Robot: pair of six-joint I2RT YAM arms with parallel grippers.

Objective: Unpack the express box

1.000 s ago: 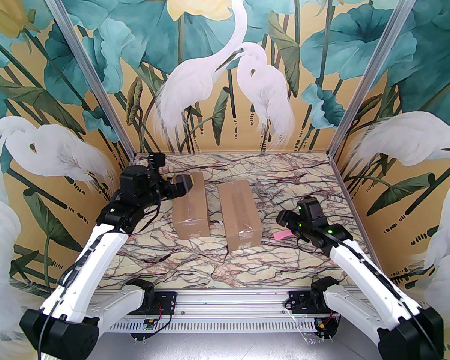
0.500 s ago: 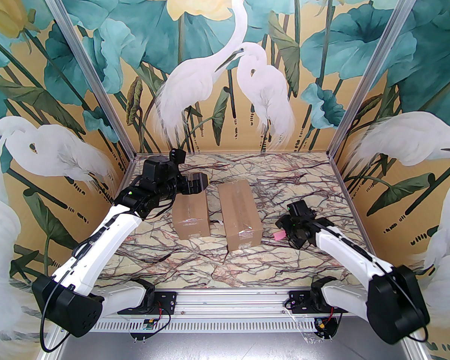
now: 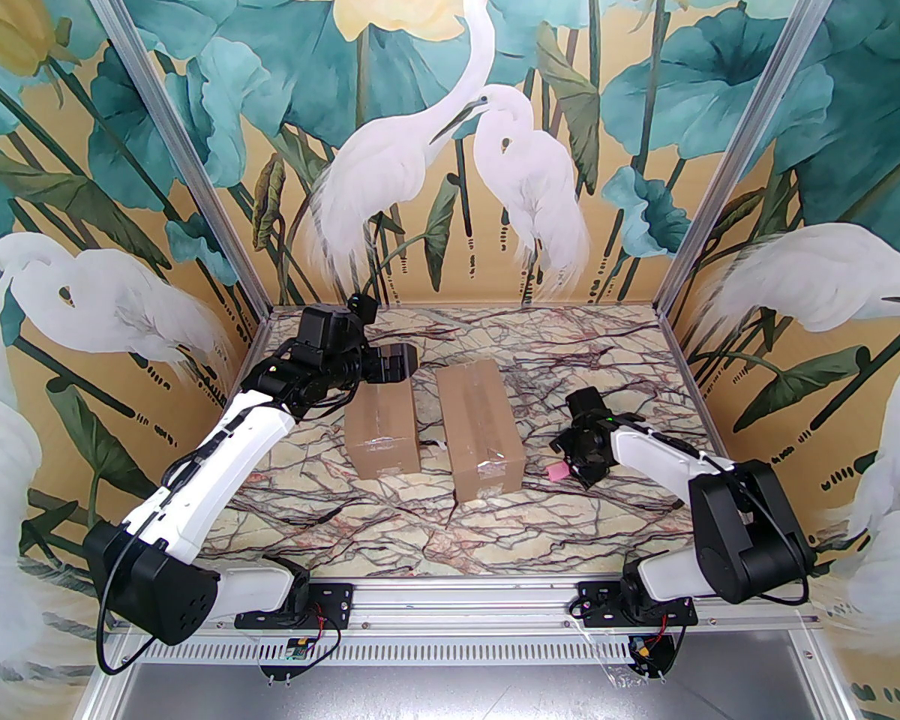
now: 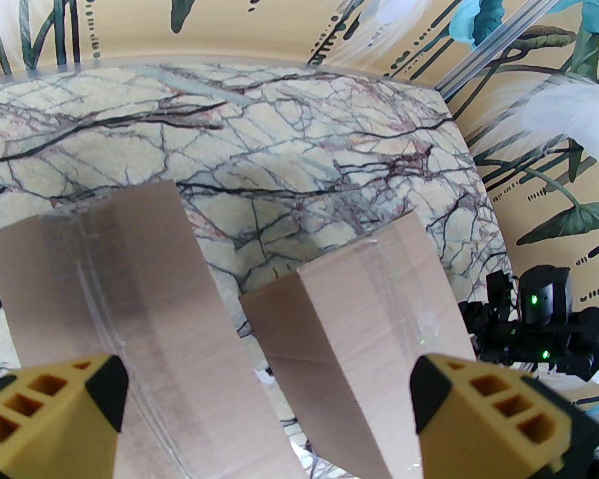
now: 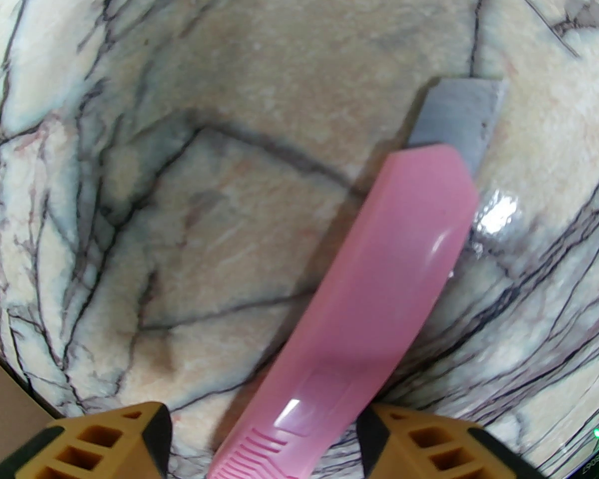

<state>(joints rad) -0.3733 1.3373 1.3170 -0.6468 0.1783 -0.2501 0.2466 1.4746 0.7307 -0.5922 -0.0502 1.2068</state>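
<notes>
If my right fingers [image 5: 419,442] pinch off-centre, the pink knife [image 5: 369,277] could swivel or skid on the slick table [image 3: 390,522], leaving its bare blade [image 5: 459,113] pointing wrong for the tape. Those fingers stand apart, one on each side of the handle's grooved end, not clamped on it. The knife lies just right of the right-hand box [image 3: 480,424], by its near end. My left fingers [image 4: 479,407], spread wide and empty, hover over the other box [image 3: 381,421], just left of that one.
</notes>
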